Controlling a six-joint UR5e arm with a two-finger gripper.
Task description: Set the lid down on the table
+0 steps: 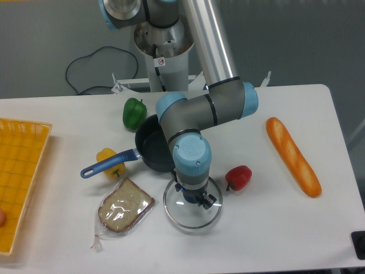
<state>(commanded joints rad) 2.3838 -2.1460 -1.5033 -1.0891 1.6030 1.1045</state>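
The lid, a clear glass disc with a thin metal rim, lies flat at or just above the white table, in front of the dark saucepan with the blue handle. My gripper points straight down over the lid's middle and appears shut on the central knob. The wrist hides part of the knob and most of the fingers.
A bagged slice of bread lies left of the lid and a red pepper right of it. A yellow pepper, a green pepper, a baguette and a yellow gridded tray are also on the table.
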